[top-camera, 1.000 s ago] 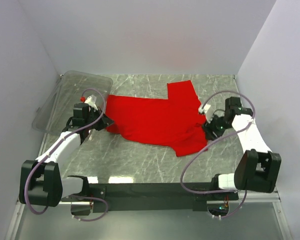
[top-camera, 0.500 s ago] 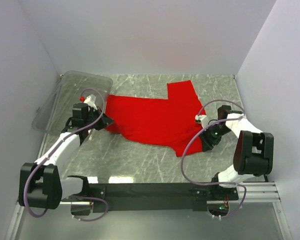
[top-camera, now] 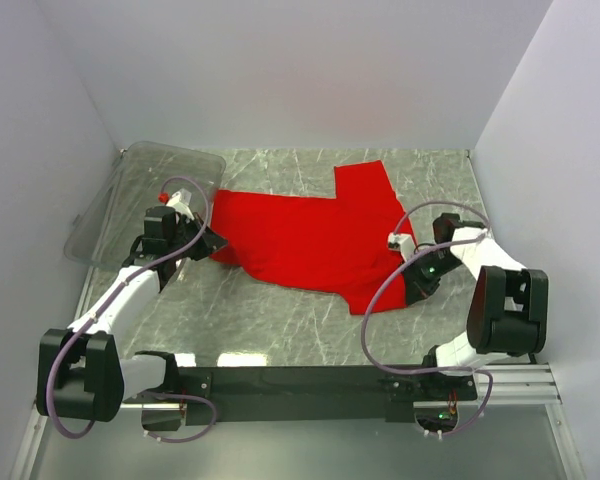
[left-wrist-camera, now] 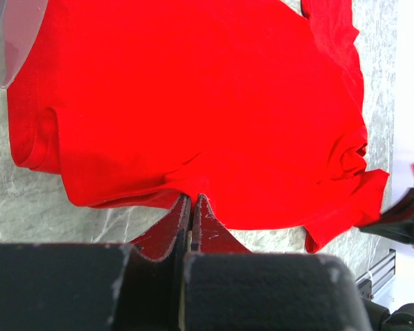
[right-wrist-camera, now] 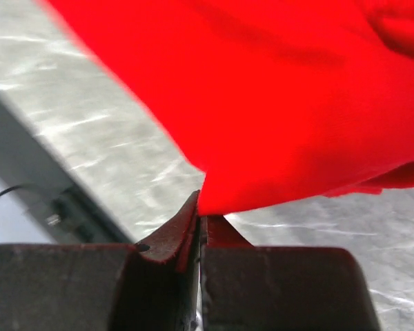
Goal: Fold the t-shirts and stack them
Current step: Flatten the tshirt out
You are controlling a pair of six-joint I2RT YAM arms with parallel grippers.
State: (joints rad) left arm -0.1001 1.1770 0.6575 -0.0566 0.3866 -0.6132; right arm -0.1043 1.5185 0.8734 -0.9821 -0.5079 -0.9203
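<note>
My left gripper (left-wrist-camera: 193,200) was clamped on the t-shirt (top-camera: 310,240)'s left edge and my right gripper (right-wrist-camera: 201,207) on its near-right corner. The shirt lay rumpled mid table (top-camera: 270,325). The right pinch looked shallow, so a lift could have slipped the fabric free.

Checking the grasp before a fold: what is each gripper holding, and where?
Both hold the red t-shirt. The left gripper pinches the edge at its left end; the right gripper pinches the edge at its near right corner.
</note>
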